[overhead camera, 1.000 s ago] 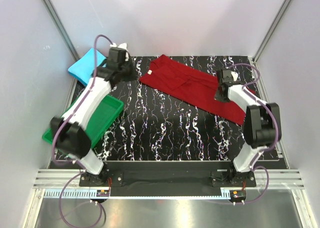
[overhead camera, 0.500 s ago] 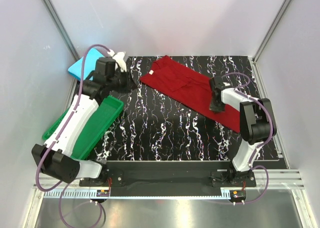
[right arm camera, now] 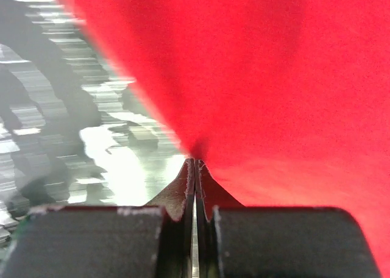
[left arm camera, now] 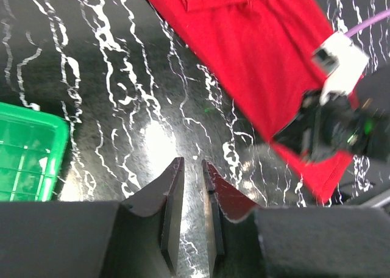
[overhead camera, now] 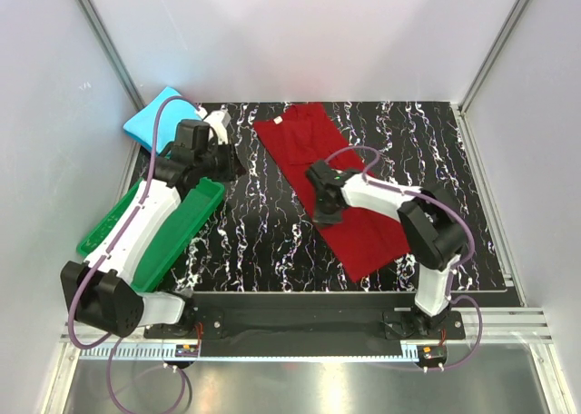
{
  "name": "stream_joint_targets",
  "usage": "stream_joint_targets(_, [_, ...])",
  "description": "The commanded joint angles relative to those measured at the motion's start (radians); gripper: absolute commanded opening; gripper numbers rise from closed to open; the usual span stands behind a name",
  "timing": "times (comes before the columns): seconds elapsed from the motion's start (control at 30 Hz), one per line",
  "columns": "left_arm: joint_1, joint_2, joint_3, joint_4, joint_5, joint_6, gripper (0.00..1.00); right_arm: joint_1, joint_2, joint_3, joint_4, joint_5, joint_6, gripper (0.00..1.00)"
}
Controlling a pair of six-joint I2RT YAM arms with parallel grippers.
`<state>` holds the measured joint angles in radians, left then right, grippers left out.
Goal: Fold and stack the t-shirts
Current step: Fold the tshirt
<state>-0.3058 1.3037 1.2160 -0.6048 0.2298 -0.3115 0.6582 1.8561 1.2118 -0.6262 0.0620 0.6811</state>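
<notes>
The dark red t-shirt [overhead camera: 304, 146] lies spread on the black marbled table, running from the back centre to the front right. It also shows in the left wrist view [left arm camera: 262, 46] and fills the right wrist view [right arm camera: 274, 77]. My right gripper [overhead camera: 323, 205] [right arm camera: 195, 162] is shut on the shirt's left edge near its middle. The bright cyan-blue t-shirt [overhead camera: 150, 119] lies folded at the back left, beyond the tray. My left gripper [overhead camera: 229, 164] [left arm camera: 192, 162] hovers over bare table left of the red shirt, empty, its jaws a narrow gap apart.
A green plastic tray [overhead camera: 195, 210] lies along the table's left side under the left arm; its corner shows in the left wrist view [left arm camera: 27, 150]. White walls and metal posts close in the back and sides. The right arm's wrist [left arm camera: 329, 128] is over the shirt.
My right gripper has pulled the red shirt's edge leftward and toward the front, swinging the shirt from a flat diagonal to a steeper one. My left arm drew back slightly toward the tray.
</notes>
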Motion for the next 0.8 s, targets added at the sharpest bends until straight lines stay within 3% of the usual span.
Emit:
stream_joint_targets(0.0, [0.019, -0.035, -0.006, 0.056, -0.030, -0.003, 0.23, 0.075, 0.028, 0.136, 0.026, -0.034, 0.115, 0.00])
stream_joint_targets(0.17, [0.025, -0.011, -0.007, 0.056, -0.011, -0.009, 0.23, 0.090, -0.055, 0.195, 0.023, -0.053, 0.133, 0.00])
stream_joint_targets(0.3, [-0.015, 0.002, -0.027, 0.054, 0.039, -0.041, 0.24, 0.049, -0.171, 0.163, -0.046, 0.034, 0.068, 0.01])
stream_joint_targets(0.37, [-0.071, -0.015, -0.048, 0.060, -0.018, -0.081, 0.24, -0.050, -0.263, 0.091, -0.055, 0.042, 0.049, 0.02])
stream_joint_targets(0.4, [-0.151, -0.021, -0.064, 0.074, -0.045, -0.121, 0.24, -0.104, -0.297, 0.066, -0.053, 0.033, 0.026, 0.02])
stream_joint_targets(0.5, [-0.295, -0.018, -0.147, 0.213, -0.067, -0.242, 0.20, -0.276, -0.420, 0.012, -0.081, 0.050, -0.035, 0.02])
stream_joint_targets(0.6, [-0.384, 0.078, -0.164, 0.362, -0.027, -0.345, 0.00, -0.377, -0.517, 0.028, -0.113, 0.077, -0.081, 0.02])
stream_joint_targets(0.77, [-0.487, 0.365, -0.001, 0.387, -0.095, -0.383, 0.00, -0.414, -0.610, 0.009, -0.103, 0.096, -0.084, 0.02])
